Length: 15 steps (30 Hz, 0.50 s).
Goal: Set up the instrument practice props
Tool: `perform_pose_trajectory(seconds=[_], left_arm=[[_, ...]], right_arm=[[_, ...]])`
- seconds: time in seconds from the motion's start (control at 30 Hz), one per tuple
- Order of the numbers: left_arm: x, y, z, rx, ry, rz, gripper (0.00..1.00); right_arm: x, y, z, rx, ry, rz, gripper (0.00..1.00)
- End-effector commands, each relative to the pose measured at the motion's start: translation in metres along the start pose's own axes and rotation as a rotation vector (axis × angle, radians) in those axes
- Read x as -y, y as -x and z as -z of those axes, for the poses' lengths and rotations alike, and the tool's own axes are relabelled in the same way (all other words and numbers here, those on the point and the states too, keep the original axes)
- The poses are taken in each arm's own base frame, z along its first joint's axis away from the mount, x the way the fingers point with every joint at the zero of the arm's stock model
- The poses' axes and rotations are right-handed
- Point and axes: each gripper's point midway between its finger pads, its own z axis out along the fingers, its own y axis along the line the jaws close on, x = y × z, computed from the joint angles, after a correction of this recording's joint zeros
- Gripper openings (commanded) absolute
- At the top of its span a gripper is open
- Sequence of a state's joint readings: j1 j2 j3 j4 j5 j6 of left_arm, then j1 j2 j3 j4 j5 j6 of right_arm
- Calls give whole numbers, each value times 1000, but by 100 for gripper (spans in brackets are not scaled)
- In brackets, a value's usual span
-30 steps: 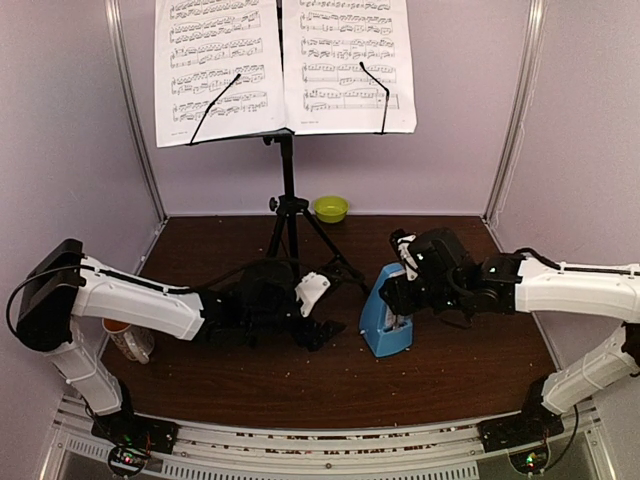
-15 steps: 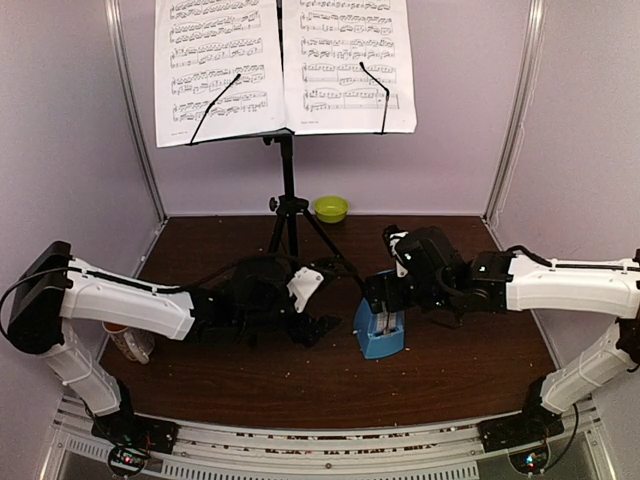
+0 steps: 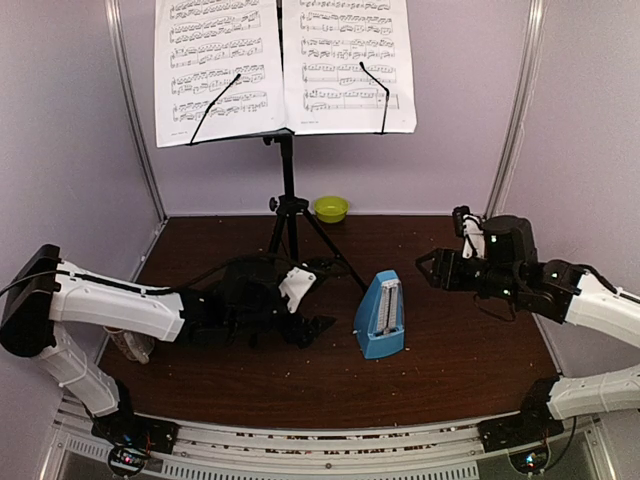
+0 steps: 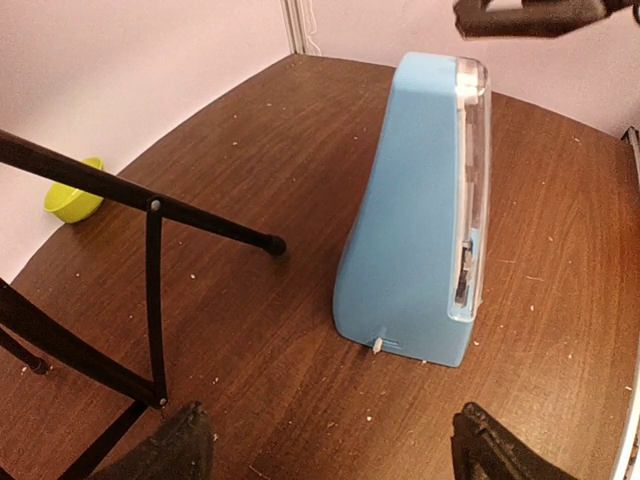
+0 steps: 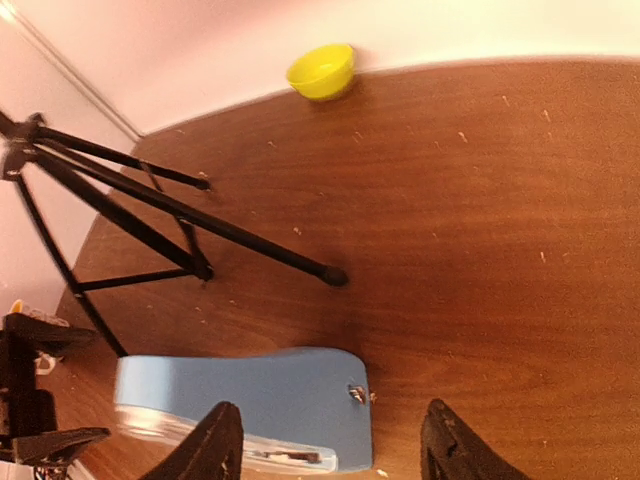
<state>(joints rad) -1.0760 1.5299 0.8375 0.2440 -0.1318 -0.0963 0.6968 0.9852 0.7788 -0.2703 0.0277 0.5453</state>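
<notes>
The blue pyramid metronome point(image 3: 381, 314) stands upright on the brown table, right of centre; it also shows in the left wrist view point(image 4: 420, 220) and the right wrist view point(image 5: 250, 405). The black tripod music stand point(image 3: 288, 190) stands at the back centre with two white sheet-music pages point(image 3: 285, 65) on its desk. My left gripper point(image 3: 312, 328) is open and empty, just left of the metronome, its fingertips point(image 4: 185, 445) apart. My right gripper point(image 3: 430, 270) is open and empty, raised to the right of the metronome.
A lime-green bowl point(image 3: 331, 208) sits at the back wall behind the stand. A mug point(image 3: 125, 338) is partly hidden under my left arm at the left edge. The stand's legs point(image 4: 150, 210) spread over the table's left centre.
My right gripper has let go of the metronome and pulled back to the right and up. The metronome now stands free. My left arm has hardly moved.
</notes>
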Motion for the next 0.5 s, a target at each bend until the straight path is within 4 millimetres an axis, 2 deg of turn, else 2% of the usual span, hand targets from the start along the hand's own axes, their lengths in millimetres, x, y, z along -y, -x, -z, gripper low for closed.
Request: perform_pose_trajectory(seconds=[0.0,0.1,0.23,0.47], left_arm=[[-2,10,6,36,-1,14,84],[-2,10,6,36,-3,15,84],[-1,12,7,41,-5,18,84],[-1,16,8,41,-8,24,84]], right_arm=[[46,-65,-23,-199,-73,-92,54],[57,-89,-37,-268,-94,-101,40],[58,-112,-55,-327,-63,-100,27],[41,-132,-82,-387,49,-89,20]])
